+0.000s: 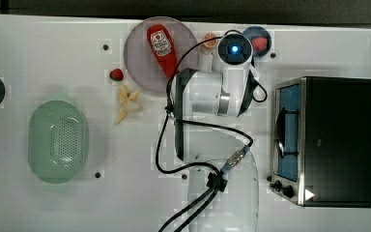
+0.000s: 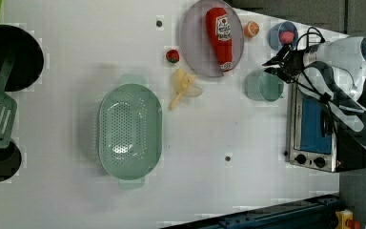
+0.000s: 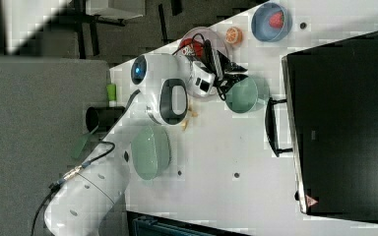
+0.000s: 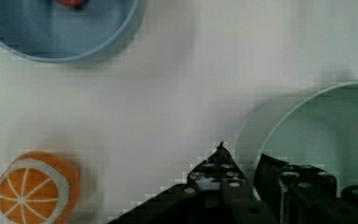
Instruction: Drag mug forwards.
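The mug is a pale mint-green cup standing upright on the white table, close to the toaster oven's door; it also shows as the mug and the mug. My gripper reaches down at the mug's rim on the side toward the blue bowl. In the wrist view the gripper straddles the mug's wall, one black finger outside and the other finger inside, closed narrowly on the rim. In the top view the arm hides the mug.
A blue bowl with a red fruit and an orange slice lie just beyond the mug. A ketchup bottle on a plate, a strawberry, banana pieces, a green basket and the toaster oven share the table.
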Controlling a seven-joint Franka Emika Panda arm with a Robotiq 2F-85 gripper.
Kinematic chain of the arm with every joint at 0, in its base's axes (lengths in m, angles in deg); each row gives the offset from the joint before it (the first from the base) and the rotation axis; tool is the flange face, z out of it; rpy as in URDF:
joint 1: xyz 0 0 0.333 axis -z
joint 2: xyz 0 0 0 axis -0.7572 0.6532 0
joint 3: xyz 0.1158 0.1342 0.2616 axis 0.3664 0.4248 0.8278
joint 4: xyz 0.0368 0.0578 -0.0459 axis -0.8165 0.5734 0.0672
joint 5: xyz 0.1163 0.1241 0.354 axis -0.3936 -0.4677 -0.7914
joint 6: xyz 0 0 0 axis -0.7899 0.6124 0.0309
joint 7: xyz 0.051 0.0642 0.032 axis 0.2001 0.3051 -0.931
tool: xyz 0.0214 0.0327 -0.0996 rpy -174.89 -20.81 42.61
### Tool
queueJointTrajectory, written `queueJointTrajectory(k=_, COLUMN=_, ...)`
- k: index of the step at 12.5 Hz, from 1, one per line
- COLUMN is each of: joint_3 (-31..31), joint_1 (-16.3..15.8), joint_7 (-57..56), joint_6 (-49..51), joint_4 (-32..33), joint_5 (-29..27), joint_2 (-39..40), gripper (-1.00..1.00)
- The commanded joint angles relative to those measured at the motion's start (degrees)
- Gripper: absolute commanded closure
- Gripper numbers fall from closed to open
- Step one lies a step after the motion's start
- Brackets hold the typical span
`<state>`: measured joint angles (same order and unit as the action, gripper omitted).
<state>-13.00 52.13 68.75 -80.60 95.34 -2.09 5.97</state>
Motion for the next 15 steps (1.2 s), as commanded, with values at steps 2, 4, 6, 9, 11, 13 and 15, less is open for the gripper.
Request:
queueJointTrajectory(k=2, joint_3=0.7, joint_1=-0.26, joint_7=0.95, joint_6=3.75, joint_4=-8.19, joint_5=-0.92, joint_2=3.2, gripper=0.65)
queueJointTrajectory(k=4, joint_3=0.76, joint_1=-0.29, joint_7=0.94, joint_6=3.77, joint_4=-11.35, joint_5=-0.92, joint_2=5.24, gripper=0.65)
queueJointTrajectory(k=6, joint_3=1.04, joint_1=-0.29, joint_7=0.96, joint_6=3.86, joint_4=-14.7, joint_5=-0.92, joint_2=7.6, gripper=0.65)
queueJointTrajectory(k=9, joint_3=1.37, joint_1=-0.34, joint_7=0.9, joint_6=4.0, joint_4=-19.28, joint_5=-0.92, joint_2=9.83, gripper=0.65)
queueJointTrajectory(k=11, joint_3=1.47, joint_1=-0.4, joint_7=0.9, joint_6=4.0, joint_4=-21.2, joint_5=-0.92, joint_2=10.92, gripper=0.59)
queueJointTrajectory(k=13, joint_3=1.39, joint_1=-0.37, joint_7=0.87, joint_6=4.25, joint_4=-21.46, joint_5=-0.91, joint_2=11.83, gripper=0.18)
queueJointTrajectory(k=15, joint_3=1.29, joint_1=-0.36, joint_7=0.87, joint_6=2.52, joint_4=-21.55, joint_5=-0.91, joint_2=12.82, gripper=-0.29)
